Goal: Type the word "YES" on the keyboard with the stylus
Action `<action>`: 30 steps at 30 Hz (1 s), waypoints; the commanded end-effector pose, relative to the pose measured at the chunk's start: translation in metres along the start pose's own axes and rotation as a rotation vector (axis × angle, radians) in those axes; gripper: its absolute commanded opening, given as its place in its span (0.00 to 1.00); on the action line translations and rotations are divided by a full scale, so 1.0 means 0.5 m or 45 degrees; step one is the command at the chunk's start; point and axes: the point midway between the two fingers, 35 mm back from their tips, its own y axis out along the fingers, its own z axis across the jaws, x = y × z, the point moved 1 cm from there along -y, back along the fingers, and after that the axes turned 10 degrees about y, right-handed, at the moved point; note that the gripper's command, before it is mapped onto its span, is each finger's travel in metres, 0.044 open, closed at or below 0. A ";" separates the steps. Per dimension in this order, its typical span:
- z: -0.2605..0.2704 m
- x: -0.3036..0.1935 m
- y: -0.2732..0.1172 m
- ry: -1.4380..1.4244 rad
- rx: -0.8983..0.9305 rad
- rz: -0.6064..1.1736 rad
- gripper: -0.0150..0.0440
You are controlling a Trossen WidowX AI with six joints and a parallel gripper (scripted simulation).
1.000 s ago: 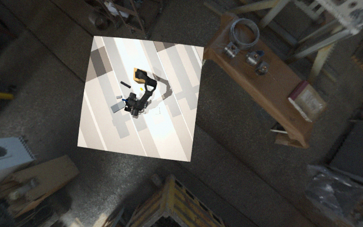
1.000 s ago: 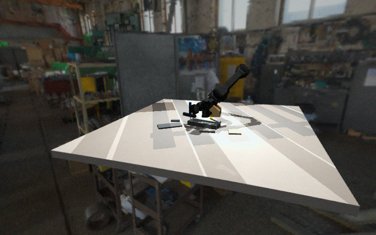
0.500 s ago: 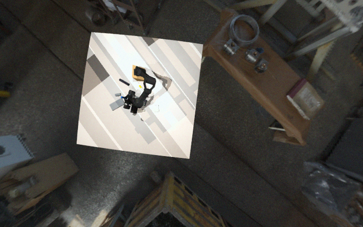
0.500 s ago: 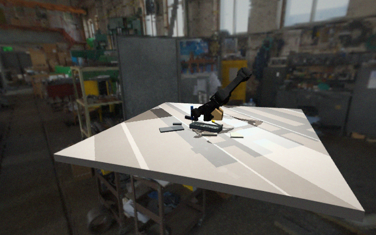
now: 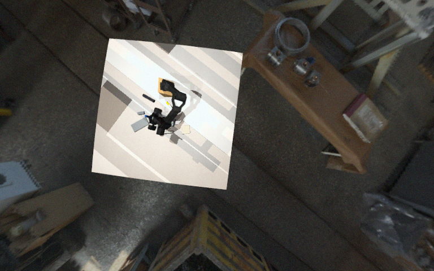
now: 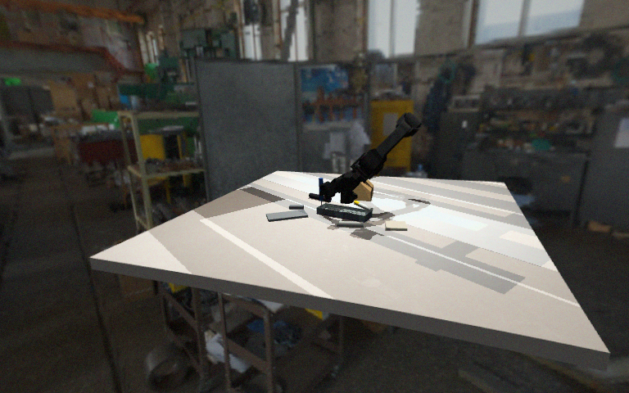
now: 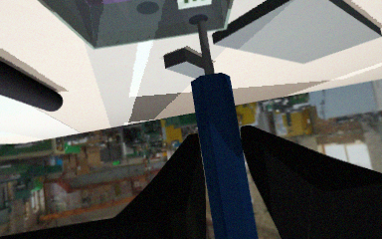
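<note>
Fingers clamped on blue stylus [image 5: 146, 116] [image 6: 320, 182] [image 7: 221, 149], near-upright, tip at kbd [image 6: 344, 212] [image 7: 134, 25] end, contact unclear. Gray slab [image 5: 139, 124] [image 6: 287, 215] [image 7: 303, 37] flat on table [image 5: 160, 160] [image 6: 260, 259] [image 7: 95, 65], beside kbd. Dark cyl. [image 5: 148, 97] [image 6: 316, 196] [image 7: 30, 87] near.

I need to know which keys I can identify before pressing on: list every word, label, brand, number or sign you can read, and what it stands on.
None can be read for certain.
Keyboard: green marks on a white key, cut off by the wrist picture's edge; too small to read in the exterior view.
Blue stylus: no lettering visible.
Blue poster: too blurred.
Book: too blurred.
</note>
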 end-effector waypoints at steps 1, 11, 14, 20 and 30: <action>0.002 0.004 0.005 0.006 0.004 -0.002 0.39; 0.003 0.011 0.009 0.006 0.004 -0.002 0.39; 0.003 0.012 0.009 0.006 0.004 -0.002 0.39; 0.003 0.015 0.011 0.006 0.004 -0.002 0.39; 0.005 0.022 0.015 0.006 0.004 -0.002 0.39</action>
